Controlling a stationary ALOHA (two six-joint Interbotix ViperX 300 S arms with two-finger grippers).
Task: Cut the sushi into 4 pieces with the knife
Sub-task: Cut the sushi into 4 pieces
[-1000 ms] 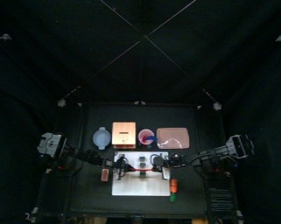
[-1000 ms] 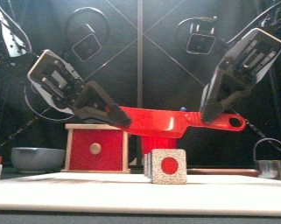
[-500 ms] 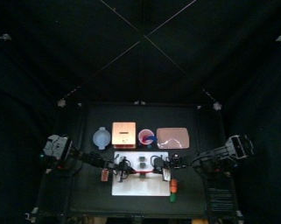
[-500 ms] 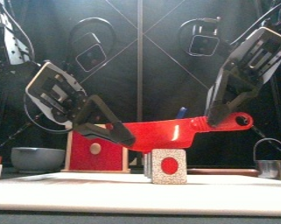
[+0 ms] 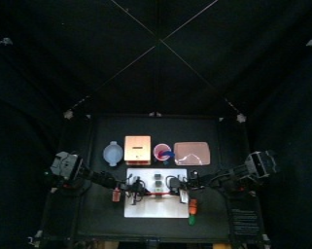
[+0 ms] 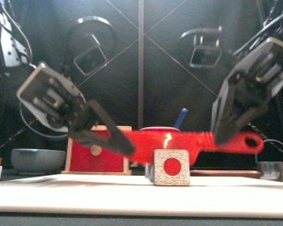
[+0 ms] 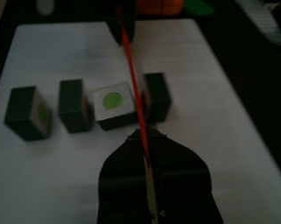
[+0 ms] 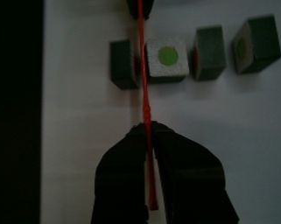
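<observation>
A red toy knife [image 6: 179, 142] lies level between my two grippers, low over the white board [image 6: 61, 187]. My left gripper [image 6: 114, 139] is shut on the blade end and my right gripper [image 6: 240, 132] on the handle end. Several dark green sushi blocks stand in a row on the board [image 7: 60, 52]. One block [image 7: 113, 105] lies with its white face and round centre up. The knife [image 7: 130, 79] runs as a thin line over the gap between that block and the end block [image 7: 157, 94]. In the right wrist view the knife [image 8: 142, 79] lies beside the same face-up block [image 8: 168, 59].
Behind the board stand a blue-grey bowl [image 5: 113, 153], the wooden box [image 5: 139, 149], the red cup [image 5: 162, 152] with a blue knife [image 6: 180, 117], and the pink tray [image 5: 193, 153]. A metal cutter [image 6: 273, 168] sits at the right. Small toy foods [image 5: 193, 206] lie by the board's sides.
Both arms have come down with the knife. It was above the sushi, tilted for a moment, and now lies level at the height of the block tops.
</observation>
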